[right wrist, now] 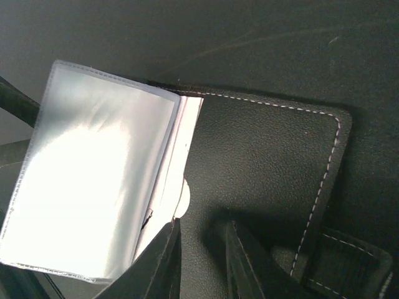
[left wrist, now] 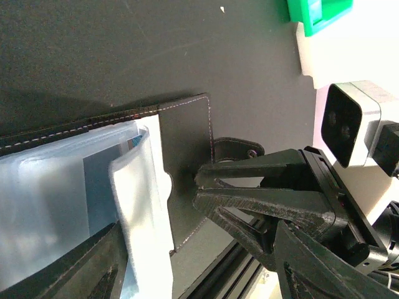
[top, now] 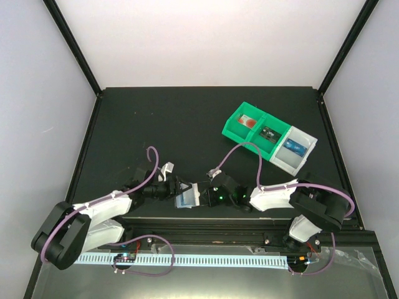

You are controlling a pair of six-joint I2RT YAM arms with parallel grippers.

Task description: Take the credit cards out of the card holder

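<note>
We logged the card holder lying open at the near middle of the table, between both grippers; its dark stitched cover lay flat, and its clear sleeves stood lifted off the cover on the left side. The right gripper sat on the holder's right, jaws a little apart over the cover's face. The left gripper sat on the holder's left, jaws well apart with the sleeves between them; one finger was just beside a sleeve edge, and we saw nothing clamped. A blue-grey card shape showed through one sleeve, inside the holder. The green-and-grey tray sat far right, well apart from the holder; one credit card lay in its pale right compartment, a dark green item in the middle one and a red-and-white item in the left one.
</note>
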